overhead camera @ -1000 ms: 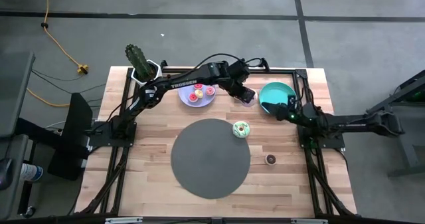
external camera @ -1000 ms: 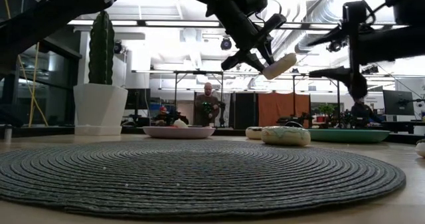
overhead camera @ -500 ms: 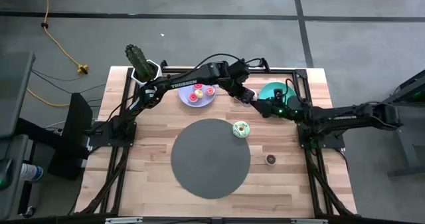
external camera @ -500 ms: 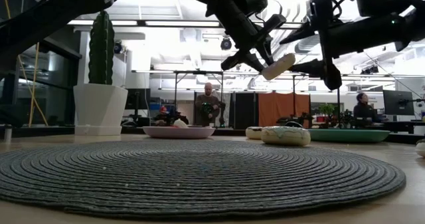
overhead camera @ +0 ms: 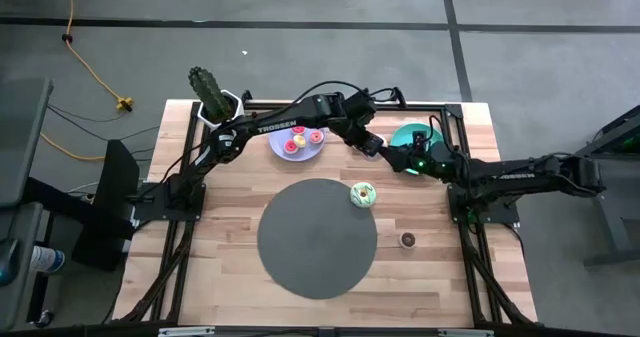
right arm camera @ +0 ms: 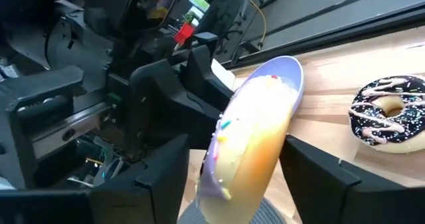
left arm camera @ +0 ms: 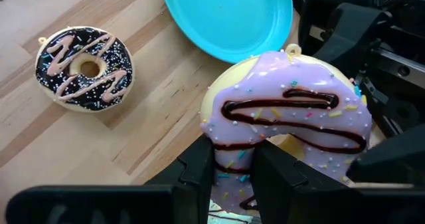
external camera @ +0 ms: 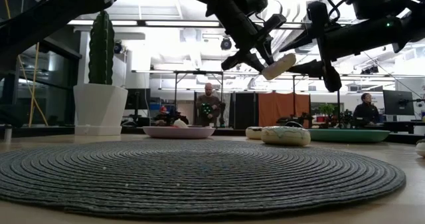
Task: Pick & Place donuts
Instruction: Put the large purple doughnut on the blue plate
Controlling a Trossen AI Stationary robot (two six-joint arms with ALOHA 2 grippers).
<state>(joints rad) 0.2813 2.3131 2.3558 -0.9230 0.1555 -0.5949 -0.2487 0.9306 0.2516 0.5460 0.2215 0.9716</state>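
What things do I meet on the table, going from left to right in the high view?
Cactus pot → lavender plate → dark grey mat → green donut → chocolate donut → teal plate.

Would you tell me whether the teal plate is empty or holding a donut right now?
Empty. The left wrist view shows the teal plate bare, while the left end effector holds the purple-iced donut in the air.

Grey concrete floor (overhead camera: 300, 47) with dark seams surrounds the wooden table (overhead camera: 230, 277); ceiling strip lights (external camera: 172, 23) brighten the open workshop.
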